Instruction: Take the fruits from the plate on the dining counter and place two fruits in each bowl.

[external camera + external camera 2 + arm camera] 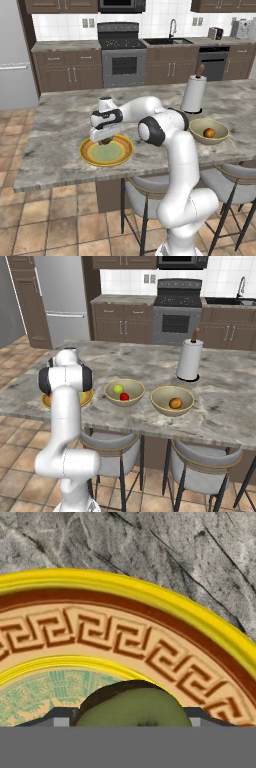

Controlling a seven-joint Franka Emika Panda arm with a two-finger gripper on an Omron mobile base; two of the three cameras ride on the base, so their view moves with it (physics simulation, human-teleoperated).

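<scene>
The long dining counter (pixel 60 125) has a grey-beige marbled stone top on a dark brown wood base. Directly on it lies a wide shallow round plate (pixel 90 156) with a yellow-orange patterned rim and a pale green centre, towards the front edge. Two deep tan-olive bowls with yellowish rims stand side by side beyond it: one bowl (pixel 113 396) just beside the plate, the other bowl (pixel 162 403) farther along. A white upright paper-towel roll (pixel 193 93) with a wooden top stands behind that second bowl.
</scene>
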